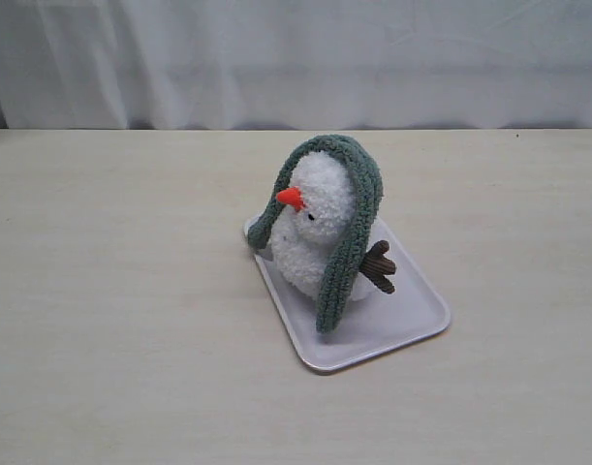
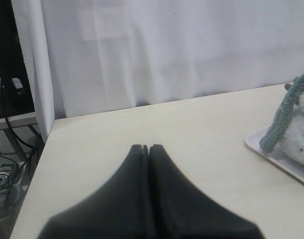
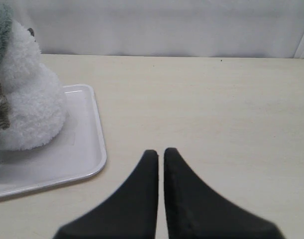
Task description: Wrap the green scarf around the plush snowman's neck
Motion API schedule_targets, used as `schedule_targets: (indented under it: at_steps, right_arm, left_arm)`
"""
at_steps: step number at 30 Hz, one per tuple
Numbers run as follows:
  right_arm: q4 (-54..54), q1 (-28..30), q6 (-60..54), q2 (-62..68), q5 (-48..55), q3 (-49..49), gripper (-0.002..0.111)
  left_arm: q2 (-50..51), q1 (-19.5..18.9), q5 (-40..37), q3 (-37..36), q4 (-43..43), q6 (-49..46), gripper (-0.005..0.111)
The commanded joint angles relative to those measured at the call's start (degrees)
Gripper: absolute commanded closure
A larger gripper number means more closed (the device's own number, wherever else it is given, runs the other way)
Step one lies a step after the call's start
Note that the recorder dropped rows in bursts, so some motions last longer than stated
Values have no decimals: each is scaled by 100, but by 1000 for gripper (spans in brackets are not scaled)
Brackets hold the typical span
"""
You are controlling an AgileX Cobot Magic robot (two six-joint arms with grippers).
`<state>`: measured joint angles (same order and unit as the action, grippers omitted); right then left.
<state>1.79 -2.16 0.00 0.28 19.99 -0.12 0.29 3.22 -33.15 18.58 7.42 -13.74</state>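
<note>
Left wrist view shows our left hand (image 2: 148, 147) clenched on nothing, its two tips pressed together over bare bench (image 2: 142, 119). Our right hand (image 3: 160, 151) is likewise closed and empty, hovering above the bench just beside the white tray (image 3: 87, 149). Neither hand touches the tray or anything on it.

Outward from there, the exterior view puts the snowman (image 1: 325, 189) just right of centre frame, sitting on the tray with its orange nose (image 1: 290, 198) pointing to the left. The green scarf (image 1: 363, 203) lies over the crown of its head like a hood. One end hangs down the near side to the tray and the other trails past the nose to the tray's left corner. A brown twig arm (image 1: 381, 266) sticks out on the right.

We judge the wrapping not yet done, since the scarf sits on the head and not at the neck. The next move calls for opening a hand, taking one hanging end, drawing the strip down off the head and crossing the ends without tipping the light toy.

Fluff and scarf hide the neck crease. Both wrist views cut the snowman off at the frame edge, and the exterior view shows neither arm.
</note>
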Motion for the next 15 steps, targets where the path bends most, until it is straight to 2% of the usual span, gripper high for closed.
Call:
schedule_targets:
  at_steps: [1, 2, 4, 8, 11, 15]
  right_arm:
    - [-11, 11, 0, -28, -22, 12, 104]
    - [-11, 11, 0, -28, -22, 12, 104]
    - [-11, 11, 0, -28, -22, 12, 104]
    - [-11, 11, 0, -28, -22, 12, 104]
    - [-11, 11, 0, -28, -22, 12, 104]
    - [-11, 11, 0, -28, -22, 12, 104]
  left_arm:
    - [-29, -20, 273, -626, -23, 39, 107]
    - [-29, -20, 327, -811, -38, 14, 107]
    - [-29, -20, 932, -1085, -80, 13, 107]
    - [-29, -20, 916, -1447, -102, 13, 107]
    - [-29, -20, 1049, -1856, -450, 13, 107]
    - [-29, -20, 1482, -1858, -632, 9, 107]
